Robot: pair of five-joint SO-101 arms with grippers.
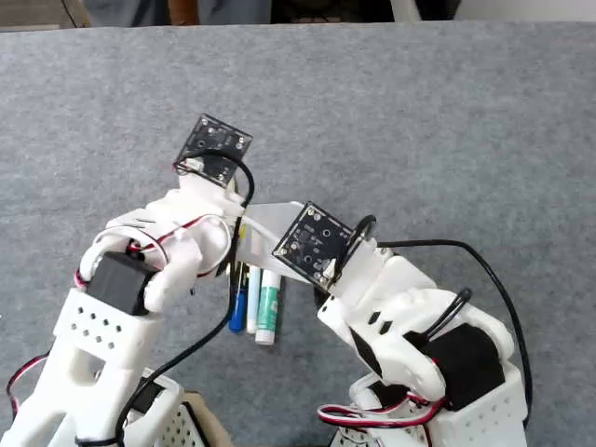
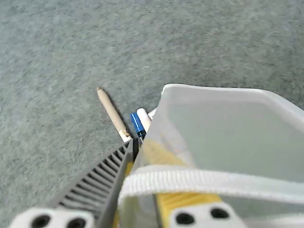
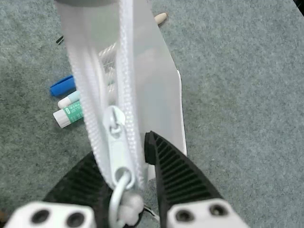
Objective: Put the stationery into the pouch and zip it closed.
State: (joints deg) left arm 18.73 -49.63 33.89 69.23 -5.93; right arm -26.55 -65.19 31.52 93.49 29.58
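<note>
A translucent white pouch (image 1: pixel 268 222) hangs between the two arms above the grey mat. My left gripper (image 2: pixel 137 153) is shut on one end of the pouch (image 2: pixel 228 128), and one finger shows yellow through the fabric. My right gripper (image 3: pixel 123 152) is shut on the other end of the pouch (image 3: pixel 147 80), its black fingers (image 3: pixel 175 180) on either side of the zip band beside the zipper slider (image 3: pixel 115 135). On the mat below lie a blue pen (image 1: pixel 239 307), a white marker (image 1: pixel 253 300), a green-and-white glue stick (image 1: pixel 268 309) and a pencil (image 2: pixel 111 114).
The grey mat (image 1: pixel 447 121) stretches open behind and to both sides of the arms. The arm bases stand at the front edge, with wires (image 1: pixel 186 358) trailing near the stationery.
</note>
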